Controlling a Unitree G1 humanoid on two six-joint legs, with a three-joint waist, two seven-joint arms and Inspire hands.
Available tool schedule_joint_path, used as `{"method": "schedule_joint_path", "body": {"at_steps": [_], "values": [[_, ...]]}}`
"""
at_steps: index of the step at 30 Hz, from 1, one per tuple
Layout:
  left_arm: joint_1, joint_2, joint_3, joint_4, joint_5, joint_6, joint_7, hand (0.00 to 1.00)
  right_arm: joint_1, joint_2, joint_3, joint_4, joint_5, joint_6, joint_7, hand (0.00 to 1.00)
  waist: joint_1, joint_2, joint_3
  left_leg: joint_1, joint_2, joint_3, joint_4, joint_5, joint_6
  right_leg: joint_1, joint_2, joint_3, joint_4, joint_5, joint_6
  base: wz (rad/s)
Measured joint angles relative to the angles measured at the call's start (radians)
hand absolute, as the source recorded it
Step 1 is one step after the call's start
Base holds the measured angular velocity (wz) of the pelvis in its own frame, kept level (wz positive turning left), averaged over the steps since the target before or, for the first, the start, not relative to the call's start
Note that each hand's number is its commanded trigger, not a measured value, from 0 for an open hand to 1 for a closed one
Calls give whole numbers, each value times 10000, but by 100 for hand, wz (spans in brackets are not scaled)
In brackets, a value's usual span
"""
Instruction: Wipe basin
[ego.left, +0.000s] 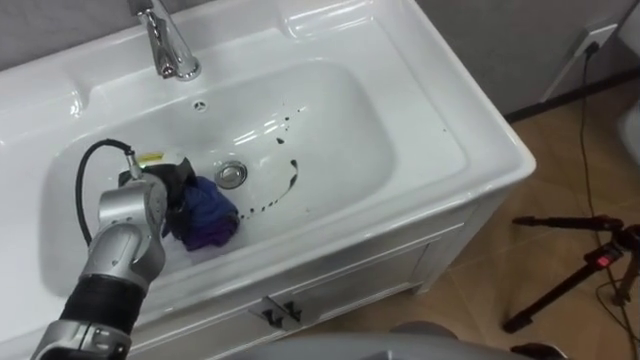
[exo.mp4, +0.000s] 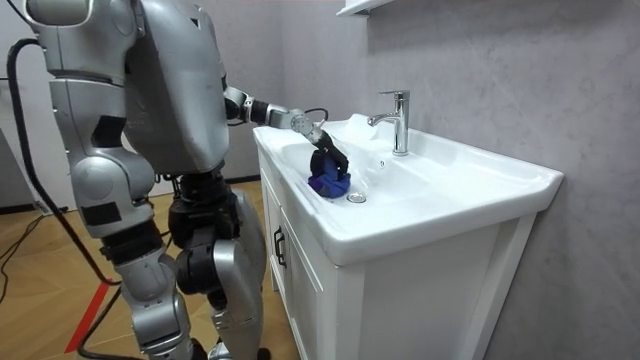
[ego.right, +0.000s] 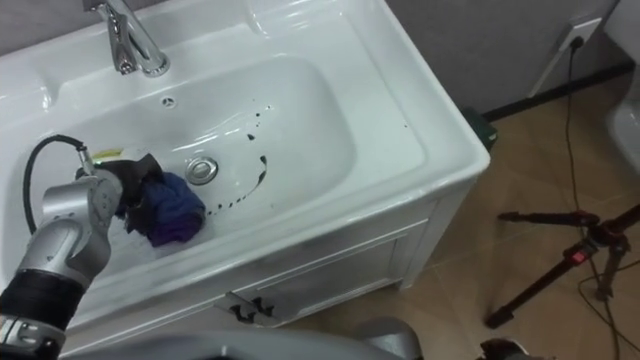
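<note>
A white basin (ego.left: 430, 110) is set in a cabinet, with a chrome faucet (ego.left: 168, 45) at the back and a round drain (ego.left: 231, 175) in the bowl. Dark streaks (ego.left: 291, 176) curve across the bowl to the right of the drain, with smaller spots (ego.left: 285, 125) above them. My left hand (ego.left: 168, 188) is down in the bowl's left part, its dark fingers curled on a crumpled blue cloth (ego.left: 208, 215) that rests on the bottom just left of the drain. In the room view I stand at the cabinet's front, left hand (exo.mp4: 328, 157) reaching in over the cloth (exo.mp4: 328, 184).
The cabinet front below the basin has two small door handles (ego.left: 275, 312). A black tripod (ego.left: 580, 270) stands on the wooden floor to the right. A wall socket (ego.left: 598, 38) with a cable is at the far right. A grey wall runs behind the basin.
</note>
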Motion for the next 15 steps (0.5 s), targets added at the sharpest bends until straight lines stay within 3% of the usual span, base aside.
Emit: {"method": "schedule_joint_path", "body": {"at_steps": [6,13,15], "values": [[-253,-68,-62,74,-546,-89,559,100,-137,26,209,-88,48,-104,-7,0,4,-24,-1,-139,-12,141,-100,2,4,-208,-27,2,30,1,7,-1],[-656,-491,-92,151,-1249,-223,1095,100,-147,151,304,-360,46,-190,-216,0,-113,-238,-16,-267,-23,182,-184,12,19,-312,-45,-107,0,4,10,4],[-700,-690,-101,99,-1249,-225,1175,100,-146,260,311,-393,48,-204,-401,0,-115,-319,-34,-265,19,411,-162,12,19,-314,-49,-82,-5,7,12,0]]}}
